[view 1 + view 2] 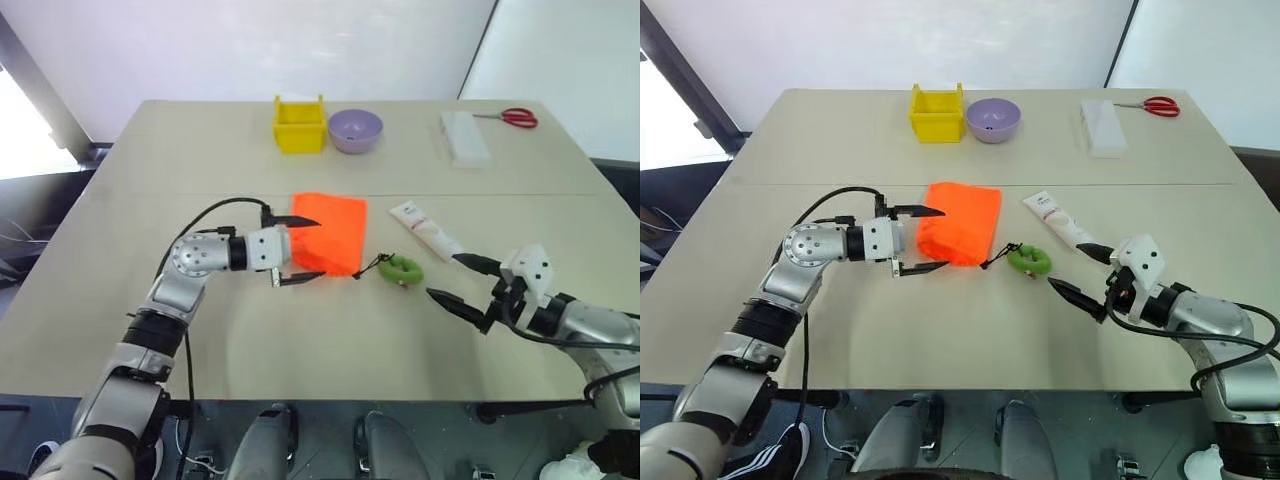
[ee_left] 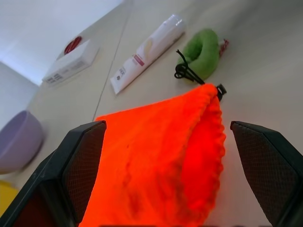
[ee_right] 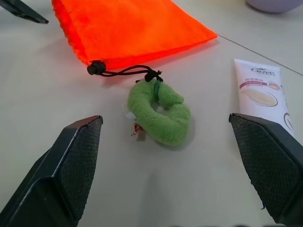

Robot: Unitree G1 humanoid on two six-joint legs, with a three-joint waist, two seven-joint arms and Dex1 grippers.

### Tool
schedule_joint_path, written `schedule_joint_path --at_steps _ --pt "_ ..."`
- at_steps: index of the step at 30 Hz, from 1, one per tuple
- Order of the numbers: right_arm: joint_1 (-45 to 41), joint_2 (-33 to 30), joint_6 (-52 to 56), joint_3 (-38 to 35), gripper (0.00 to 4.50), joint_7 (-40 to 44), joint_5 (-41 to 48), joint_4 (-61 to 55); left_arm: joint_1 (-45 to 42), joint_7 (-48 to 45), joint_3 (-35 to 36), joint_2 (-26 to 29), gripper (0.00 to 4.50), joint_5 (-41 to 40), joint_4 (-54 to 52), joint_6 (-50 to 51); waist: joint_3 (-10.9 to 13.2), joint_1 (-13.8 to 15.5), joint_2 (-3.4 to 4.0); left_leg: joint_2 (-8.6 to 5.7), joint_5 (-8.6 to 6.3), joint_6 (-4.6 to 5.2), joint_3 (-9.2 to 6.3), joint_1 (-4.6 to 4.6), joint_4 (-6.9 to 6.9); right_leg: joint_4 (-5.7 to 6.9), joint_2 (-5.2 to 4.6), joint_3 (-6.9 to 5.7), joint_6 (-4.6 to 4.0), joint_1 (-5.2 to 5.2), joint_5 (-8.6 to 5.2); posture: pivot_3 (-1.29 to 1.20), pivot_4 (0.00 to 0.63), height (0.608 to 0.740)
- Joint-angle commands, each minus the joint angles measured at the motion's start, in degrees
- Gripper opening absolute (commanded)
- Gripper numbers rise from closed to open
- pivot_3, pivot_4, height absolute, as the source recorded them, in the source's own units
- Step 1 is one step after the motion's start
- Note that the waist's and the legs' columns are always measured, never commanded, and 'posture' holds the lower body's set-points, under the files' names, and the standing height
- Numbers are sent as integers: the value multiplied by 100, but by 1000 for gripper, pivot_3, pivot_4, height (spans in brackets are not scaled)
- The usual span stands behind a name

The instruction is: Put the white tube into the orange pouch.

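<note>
My left gripper [image 1: 303,250] is released, its two black fingers [image 2: 80,165] spread wide and bracketing the near-left edge of the orange pouch [image 1: 331,232] — one finger above the fabric, one at its near corner. I cannot tell whether either pad touches the cloth. The pouch lies flat on the table [image 1: 250,340], its mouth toward me, where a thin black cord [image 3: 125,72] runs from a toggle to the green loop [image 1: 401,269] just beside it.

My right gripper [image 1: 462,283] is likewise released, fingers wide apart, holding nothing, low over the table near the green loop. The white tube [image 1: 425,229] lies flat between pouch and right gripper — close to my upper right finger, apart from the pouch, crimped end toward the far side.

Along the far edge stand a yellow bin [image 1: 299,124], a lilac bowl [image 1: 355,130], a white box [image 1: 465,137] and red-handled scissors [image 1: 512,117].
</note>
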Motion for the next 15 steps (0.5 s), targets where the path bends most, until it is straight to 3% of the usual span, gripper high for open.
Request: schedule_joint_path --at_steps 1,15 --pt "-31 48 -132 -110 4464 -53 -4 -107 -179 386 -33 99 4500 468 127 -696 0 2 0 -1 2 3 0 1 0 0 -3 1 0 1 0 0 150 740" --pt "-84 78 -95 -24 4464 -120 -51 -273 438 2079 -88 41 4500 1787 -361 -974 0 3 0 -4 4 5 0 0 -4 1 -6 2 5 -1 3 0 150 740"
